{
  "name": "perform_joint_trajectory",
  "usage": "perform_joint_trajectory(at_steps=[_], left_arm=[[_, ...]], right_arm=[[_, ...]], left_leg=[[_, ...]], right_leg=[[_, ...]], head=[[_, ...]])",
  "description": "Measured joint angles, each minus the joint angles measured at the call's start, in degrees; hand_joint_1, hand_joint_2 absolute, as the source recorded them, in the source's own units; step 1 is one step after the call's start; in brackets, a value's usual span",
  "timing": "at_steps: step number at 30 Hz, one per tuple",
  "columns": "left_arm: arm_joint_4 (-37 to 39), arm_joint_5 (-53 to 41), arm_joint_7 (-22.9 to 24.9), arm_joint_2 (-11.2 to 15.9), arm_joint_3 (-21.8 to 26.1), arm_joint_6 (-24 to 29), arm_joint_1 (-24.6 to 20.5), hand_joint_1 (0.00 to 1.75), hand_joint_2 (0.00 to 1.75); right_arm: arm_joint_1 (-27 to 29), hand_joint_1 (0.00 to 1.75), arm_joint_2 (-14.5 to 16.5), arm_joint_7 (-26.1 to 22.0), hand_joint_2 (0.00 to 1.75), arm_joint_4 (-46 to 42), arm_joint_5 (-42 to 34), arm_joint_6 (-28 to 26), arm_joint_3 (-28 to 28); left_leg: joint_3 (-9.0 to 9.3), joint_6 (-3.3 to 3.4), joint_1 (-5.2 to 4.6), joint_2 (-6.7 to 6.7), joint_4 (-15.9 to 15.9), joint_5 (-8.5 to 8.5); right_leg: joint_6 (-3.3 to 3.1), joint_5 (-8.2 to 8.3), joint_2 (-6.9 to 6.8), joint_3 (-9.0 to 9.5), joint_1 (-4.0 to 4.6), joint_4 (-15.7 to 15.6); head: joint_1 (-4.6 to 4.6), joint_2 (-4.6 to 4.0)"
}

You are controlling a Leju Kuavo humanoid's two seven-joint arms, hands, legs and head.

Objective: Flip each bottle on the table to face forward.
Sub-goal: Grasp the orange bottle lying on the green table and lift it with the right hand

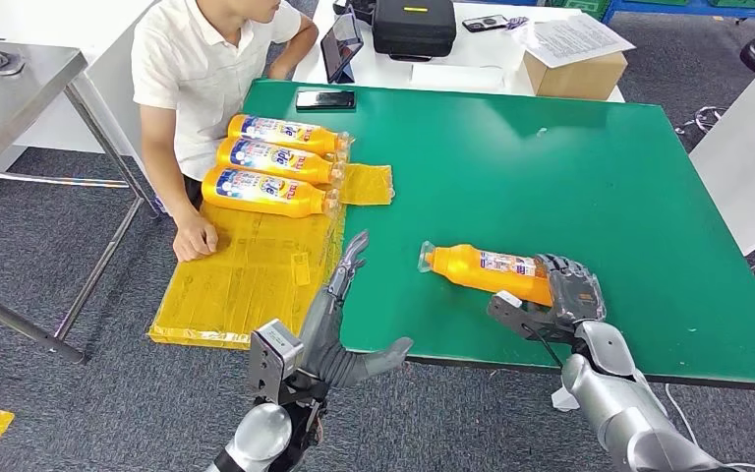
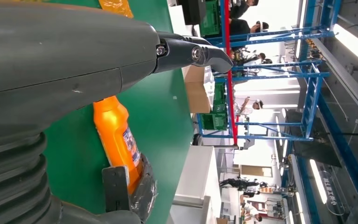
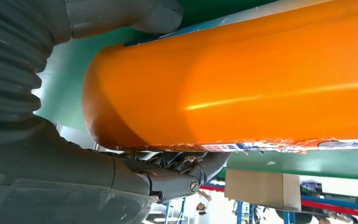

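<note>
Green table (image 1: 570, 177) carries my orange bottle (image 1: 487, 270) lying near its front edge, base gripped by my right hand (image 1: 555, 300); left hand (image 1: 349, 334) hovers open. Smooth plastic looks slippery, so I'd grip mid-body.

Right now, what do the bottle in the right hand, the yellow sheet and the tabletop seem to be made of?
Orange bottle: probably glossy plastic; a bright highlight streak runs along its smooth body in the right wrist view. Yellow sheet: apparently thin plastic film, wrinkled and shiny. Green tabletop: a flat matte surface showing only soft reflections; material unclear, perhaps painted board or a mat.
</note>
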Motion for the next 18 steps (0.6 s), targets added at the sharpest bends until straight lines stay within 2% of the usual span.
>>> perform_joint_trajectory(at_steps=[9, 12, 15, 18], left_arm=[[0.1, 0.3, -0.1, 0.0, 0.0, -0.2, -0.3, 0.0, 1.75], [0.1, 1.4, -0.7, 0.0, 0.0, 0.4, -0.3, 0.0, 1.75], [0.1, 4.2, -1.8, 0.0, 0.7, 2.5, 0.1, 0.0, 1.75], [0.1, 11.3, -0.4, 0.0, 2.9, 2.4, 1.6, 0.0, 1.75]], right_arm=[[-0.4, 1.75, 0.0, -1.2, 1.75, 0.8, -0.8, 0.4, -0.2], [-0.3, 1.75, 0.5, -7.6, 1.75, 0.7, -7.4, 3.6, -2.0], [0.2, 1.75, 1.9, -16.0, 1.75, -0.7, -18.7, 11.2, -5.8], [2.5, 1.75, 4.0, -20.2, 1.75, -4.7, -26.4, 16.8, -8.2]], left_leg=[[0.03, 0.0, 0.0, -0.01, 0.0, 0.0], [0.02, 0.0, 0.0, 0.0, 0.0, 0.0], [0.1, -0.05, 0.02, 0.19, 0.0, -0.11], [0.22, -0.11, 0.06, 0.47, 0.0, -0.23]], right_leg=[[0.0, 0.0, 0.0, 0.05, -0.01, 0.0], [0.0, 0.0, 0.01, 0.07, 0.0, 0.0], [-0.02, 0.02, 0.21, 0.1, 0.03, 0.0], [-0.03, 0.02, 0.48, 0.1, 0.07, 0.0]], head=[[0.0, 0.0], [0.02, 0.0], [0.03, 0.0], [0.0, 0.0]])
